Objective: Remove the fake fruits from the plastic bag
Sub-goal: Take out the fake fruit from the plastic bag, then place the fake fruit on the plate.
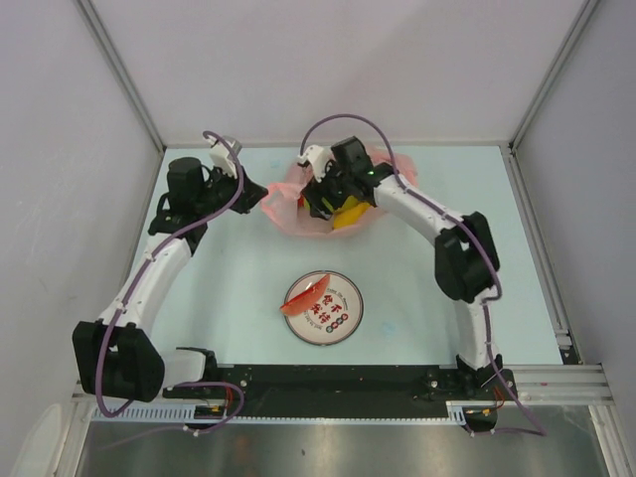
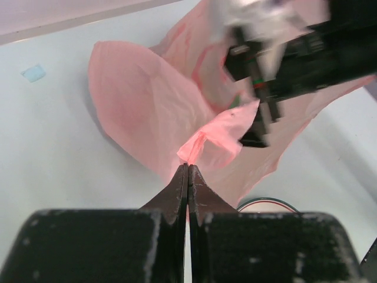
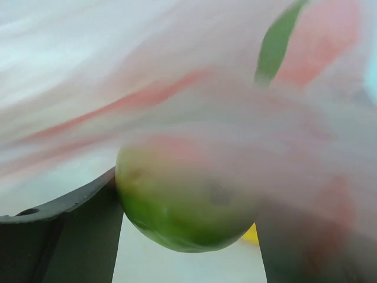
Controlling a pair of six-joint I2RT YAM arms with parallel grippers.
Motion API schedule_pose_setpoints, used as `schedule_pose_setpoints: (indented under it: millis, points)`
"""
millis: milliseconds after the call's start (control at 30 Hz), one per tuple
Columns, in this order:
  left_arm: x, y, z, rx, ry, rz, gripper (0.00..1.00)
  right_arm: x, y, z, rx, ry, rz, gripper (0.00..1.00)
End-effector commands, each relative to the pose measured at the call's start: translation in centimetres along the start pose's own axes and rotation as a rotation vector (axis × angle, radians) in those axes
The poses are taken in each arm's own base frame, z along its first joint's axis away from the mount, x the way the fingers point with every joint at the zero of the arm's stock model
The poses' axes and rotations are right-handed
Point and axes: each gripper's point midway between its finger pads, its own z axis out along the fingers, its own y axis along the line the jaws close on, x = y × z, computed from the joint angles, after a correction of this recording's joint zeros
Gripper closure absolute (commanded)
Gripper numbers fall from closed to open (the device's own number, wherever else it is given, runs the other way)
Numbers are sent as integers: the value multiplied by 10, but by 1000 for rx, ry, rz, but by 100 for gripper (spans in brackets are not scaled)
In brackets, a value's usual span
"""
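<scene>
My left claw (image 2: 187,177) was clenched flat on a pinched fold of the plastic bag (image 2: 141,100), at the bag's 9 o'clock edge in the top view. The pink film rose from that pinch in a loose, upright flap. My right claw (image 3: 188,236) reached into the bag's mouth from about 2 o'clock and was closed on a green fruit (image 3: 182,200). The fruit sat between both fingers, with bag film draped over its top and over the finger at 3 o'clock. A yellow fruit (image 1: 348,217) lay inside the bag, just beside that claw at 4 o'clock.

The bag lay at the far middle of the tabletop (image 1: 229,288), its far edge near the back wall (image 1: 328,70). The plate (image 1: 343,323) lay at the bag's 6 o'clock, well apart from it, with a strip of tabletop showing between them. A watermelon slice (image 1: 306,295) rested on the plate, reaching over its rim at 10 o'clock. Tabletop showed at 9 and 3 o'clock of the plate, out to my arms and the side walls.
</scene>
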Motion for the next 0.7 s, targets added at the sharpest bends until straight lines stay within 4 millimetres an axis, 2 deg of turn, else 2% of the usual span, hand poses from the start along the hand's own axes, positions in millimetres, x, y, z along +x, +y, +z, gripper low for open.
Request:
schedule_pose_setpoints:
  millis: [0, 33, 67, 100, 133, 167, 200, 267, 300, 333, 367, 400, 500, 533, 667]
  points:
    - [-10, 4, 4, -10, -41, -3, 100, -61, 12, -90, 56, -202, -133, 43]
    - [-11, 5, 5, -11, -44, -3, 100, -57, 16, -97, 56, -200, -149, 43]
    - [-12, 6, 5, -12, -49, -2, 100, -39, 25, -97, 45, -174, -160, 43]
    - [-11, 6, 6, -12, -46, -5, 100, -44, 33, -116, 54, -199, -233, 43]
    - [-11, 7, 6, -15, -50, -5, 100, -40, 41, -124, 54, -197, -278, 43]
    - [-11, 7, 6, -16, -51, -9, 100, -15, 61, -117, 25, -143, -324, 43]
    - [-11, 7, 6, -16, -52, -9, 100, -21, 70, -136, 37, -172, -368, 43]
    - [-10, 7, 8, -14, -53, -13, 100, -8, 90, -142, -7, -171, -413, 44]
    - [-10, 7, 8, -13, -53, -16, 100, 11, 98, -142, -34, -149, -410, 45]
    - [-10, 8, 9, -16, -54, -18, 100, 12, 104, -150, -40, -166, -443, 45]
    - [-9, 8, 10, -10, -51, -23, 100, 20, 110, -151, -67, -164, -464, 46]
    - [-10, 8, 11, -8, -54, -24, 100, 40, 114, -146, -89, -132, -485, 46]
    - [-12, 8, 13, -1, -55, -30, 100, 53, 114, -143, -94, -131, -584, 47]
    - [-11, 8, 13, -3, -54, -34, 100, 62, 114, -137, -99, -123, -595, 47]
    - [-9, 7, 12, -3, -56, -34, 99, 74, 123, -127, -129, -127, -604, 43]
